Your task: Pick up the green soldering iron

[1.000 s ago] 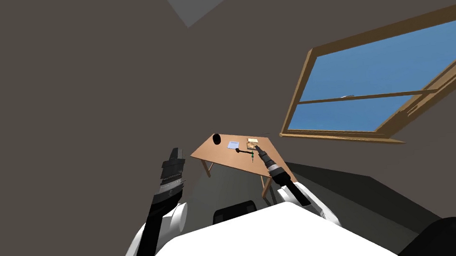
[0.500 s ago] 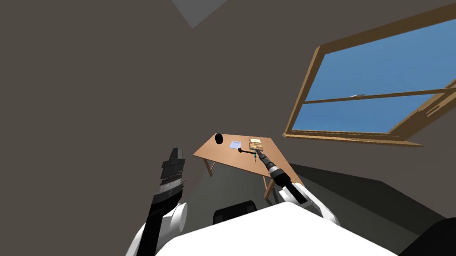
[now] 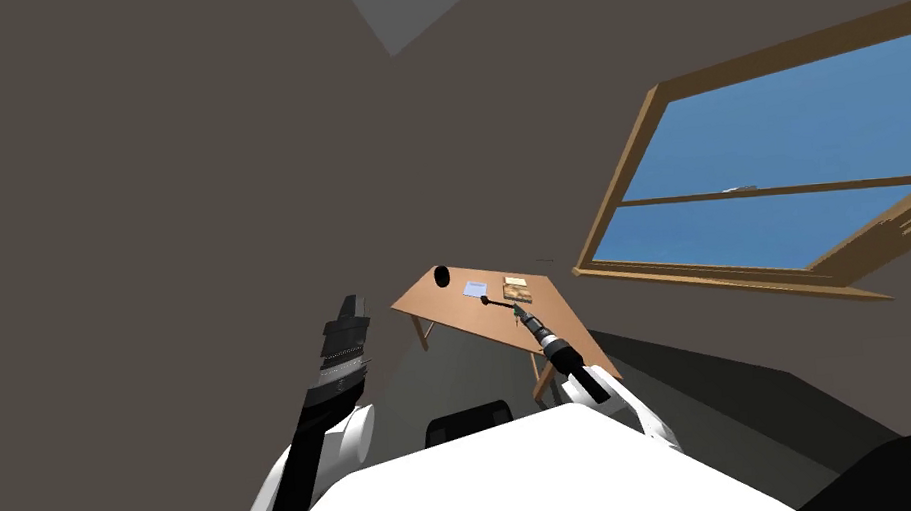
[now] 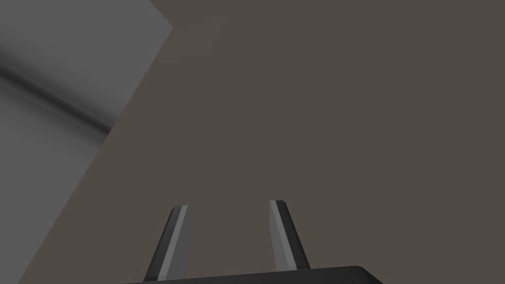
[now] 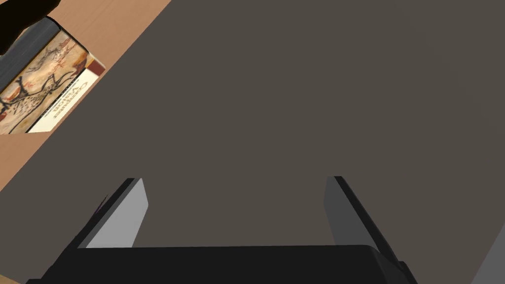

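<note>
Right pincer (image 3: 521, 317) is out over the desk (image 3: 447, 308), hovering right by the green soldering iron (image 3: 505, 306); the iron lies flat on the desk top near the middle, just this side of the book (image 3: 515, 285), with a white sheet (image 3: 472, 288) and a black object (image 3: 437, 277) further along; from the head camera I cannot tell whether the fingers touch it.

From the right hand's own camera the pincer is spread wide, nothing between its fingers; beyond them lies a flat grey-brown plane, with the desk's edge and the book off to one side; so by my reading nothing is gripped yet.

Left pincer (image 3: 350, 305) is held up beside the desk, well apart from everything on it; its fingers (image 4: 178, 236) stand apart and hold nothing.

So the score: the reach looks nearly done; lining up over the iron's handle, closing on it and lifting it off the desk are all left to do.
</note>
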`<state>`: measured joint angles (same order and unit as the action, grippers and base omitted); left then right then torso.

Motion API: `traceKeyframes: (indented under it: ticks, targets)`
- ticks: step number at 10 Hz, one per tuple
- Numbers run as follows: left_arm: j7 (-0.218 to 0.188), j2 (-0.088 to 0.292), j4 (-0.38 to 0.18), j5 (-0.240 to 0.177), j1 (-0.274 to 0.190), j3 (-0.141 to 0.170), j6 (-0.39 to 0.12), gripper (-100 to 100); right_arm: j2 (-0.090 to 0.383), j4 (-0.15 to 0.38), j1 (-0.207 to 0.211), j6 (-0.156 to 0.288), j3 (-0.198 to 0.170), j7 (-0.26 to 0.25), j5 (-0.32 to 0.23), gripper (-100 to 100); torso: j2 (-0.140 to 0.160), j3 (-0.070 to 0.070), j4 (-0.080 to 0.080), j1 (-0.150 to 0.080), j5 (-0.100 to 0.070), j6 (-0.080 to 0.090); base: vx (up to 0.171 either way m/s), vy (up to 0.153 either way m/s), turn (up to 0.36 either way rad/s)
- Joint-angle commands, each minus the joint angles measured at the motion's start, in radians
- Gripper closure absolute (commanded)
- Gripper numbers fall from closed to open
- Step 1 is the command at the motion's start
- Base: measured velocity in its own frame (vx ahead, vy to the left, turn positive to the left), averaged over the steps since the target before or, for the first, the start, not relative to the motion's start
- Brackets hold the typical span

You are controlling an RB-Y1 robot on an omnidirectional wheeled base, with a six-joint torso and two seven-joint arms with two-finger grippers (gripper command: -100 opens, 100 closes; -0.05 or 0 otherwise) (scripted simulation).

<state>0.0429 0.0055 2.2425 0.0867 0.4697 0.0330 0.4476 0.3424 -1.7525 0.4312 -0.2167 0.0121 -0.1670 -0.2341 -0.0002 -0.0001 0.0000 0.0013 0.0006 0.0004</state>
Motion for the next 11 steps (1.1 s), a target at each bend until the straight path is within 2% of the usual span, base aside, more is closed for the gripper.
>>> traceKeyframes:
  ticks: [1,2,3,5,6,8,9,10,11]
  targets:
    - [0.000,0.000,0.000,0.000,0.000,0.000,0.000,0,0.016,0.050,-0.022,0.019,0.011,0.000,-0.032,-100,0.000,0.000,0.000,0.000,0.000,0.000,0.009,0.035,0.073]
    - [0.000,0.000,0.000,0.000,0.000,0.000,0.000,0,0.016,0.073,-0.022,0.019,0.011,0.000,-0.032,-100,0.000,0.000,0.000,0.001,0.000,0.000,0.014,0.037,0.067]
    - [0.000,0.000,0.000,0.000,0.000,0.000,0.000,0,0.030,0.097,-0.043,0.039,0.022,-0.001,-0.064,-100,0.000,0.000,0.000,0.001,0.000,0.000,0.028,0.056,0.120]
    - [0.000,0.000,0.000,0.000,0.000,0.000,0.000,0,0.030,0.139,-0.043,0.039,0.022,-0.001,-0.064,-100,-0.001,-0.001,0.000,0.001,0.000,0.000,0.020,0.031,0.009]
    - [0.000,0.000,0.000,0.000,0.000,0.000,0.000,0,0.043,0.177,-0.066,0.059,0.034,-0.001,-0.097,-100,0.000,0.000,0.000,0.000,0.000,0.000,0.020,0.035,0.097]
    - [0.000,0.000,0.000,0.000,0.000,0.000,0.000,0,0.043,0.208,-0.066,0.059,0.034,-0.001,-0.097,-100,-0.001,0.000,0.000,0.000,0.000,0.000,0.014,0.022,0.023]
    - [0.000,0.000,0.000,0.000,0.000,0.000,0.000,0,0.055,0.239,-0.091,0.080,0.046,0.001,-0.129,-100,0.000,0.000,0.000,0.000,0.000,0.000,0.025,0.032,0.096]
    - [0.000,0.000,0.000,0.000,0.000,0.000,0.000,0,0.055,0.274,-0.091,0.080,0.046,0.001,-0.129,-100,-0.001,0.000,0.000,0.000,0.000,-0.001,0.026,0.031,0.058]
    - [0.000,0.000,0.000,0.000,0.000,0.000,0.000,0,0.067,0.302,-0.117,0.100,0.058,0.003,-0.162,-100,-0.001,-0.001,0.000,0.000,0.000,0.000,0.030,0.041,0.083]
